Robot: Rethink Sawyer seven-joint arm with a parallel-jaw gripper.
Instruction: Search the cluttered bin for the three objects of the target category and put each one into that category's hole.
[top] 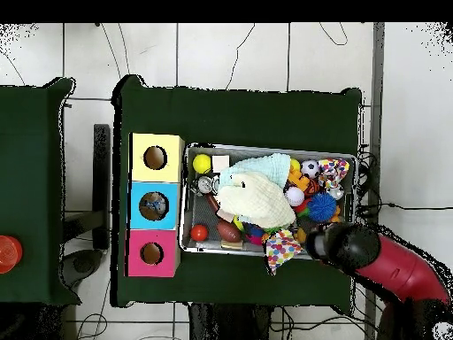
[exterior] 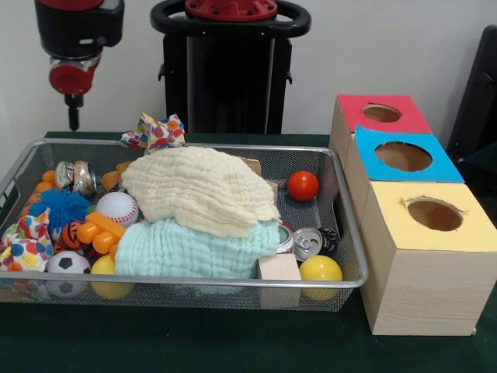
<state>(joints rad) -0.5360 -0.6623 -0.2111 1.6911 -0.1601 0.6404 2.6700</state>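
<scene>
The wire mesh bin [exterior: 351, 233] sits on the green table, full of toys; it also shows in the overhead view [top: 185, 212]. One can [exterior: 307, 242] lies on its side with its pull-tab top showing, near the bin's front right. A second can [exterior: 286, 237] beside it is half hidden under a mint cloth [exterior: 186, 249]. A third shiny can [exterior: 76, 177] lies at the back left. My gripper [exterior: 74, 116] hangs above the bin's back left corner, clear of everything. In the overhead view, my gripper [top: 334, 244] is over the bin's corner nearest the base.
Three boxes with round holes stand beside the bin: red [exterior: 380, 113], blue [exterior: 404, 155], yellow [exterior: 435, 214]. A cream cloth [exterior: 194, 190] covers the bin's middle. Around it lie a red ball [exterior: 302, 186], yellow ball [exterior: 320, 270], baseball [exterior: 117, 207], soccer ball [exterior: 67, 264] and wooden cube [exterior: 278, 268].
</scene>
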